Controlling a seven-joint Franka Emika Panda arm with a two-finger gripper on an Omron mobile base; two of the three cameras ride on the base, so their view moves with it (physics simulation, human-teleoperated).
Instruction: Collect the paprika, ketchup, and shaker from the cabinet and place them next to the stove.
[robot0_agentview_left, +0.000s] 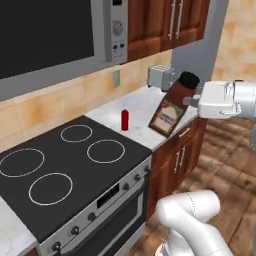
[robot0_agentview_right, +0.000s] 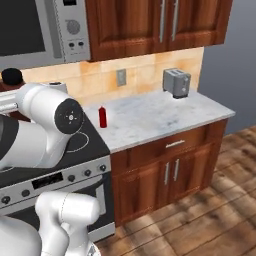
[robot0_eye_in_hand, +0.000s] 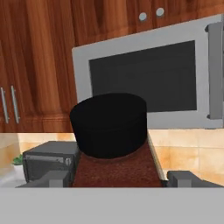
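My gripper (robot0_agentview_left: 188, 99) is shut on the paprika (robot0_agentview_left: 172, 107), a dark brown bottle with a black cap and a pale label. The bottle hangs tilted in front of the stove, cap up and to the right. In the hand view its black cap (robot0_eye_in_hand: 109, 124) sits just beyond my fingertips (robot0_eye_in_hand: 56, 178). The cap (robot0_agentview_right: 11, 76) also peeks over my arm in the right base view. The ketchup (robot0_agentview_left: 124, 120) (robot0_agentview_right: 102, 117), a slim red bottle, stands upright on the counter just right of the stove (robot0_agentview_left: 60, 157) (robot0_agentview_right: 94, 142). The shaker and the cabinet are out of view.
A steel toaster (robot0_agentview_left: 161, 76) (robot0_agentview_right: 176, 82) stands at the counter's back right. A microwave (robot0_agentview_left: 50, 35) (robot0_eye_in_hand: 144, 78) hangs over the stove, with handled wall cabinets (robot0_agentview_left: 165, 25) to its right. Base cabinets (robot0_agentview_right: 170, 170) sit below the counter's front edge.
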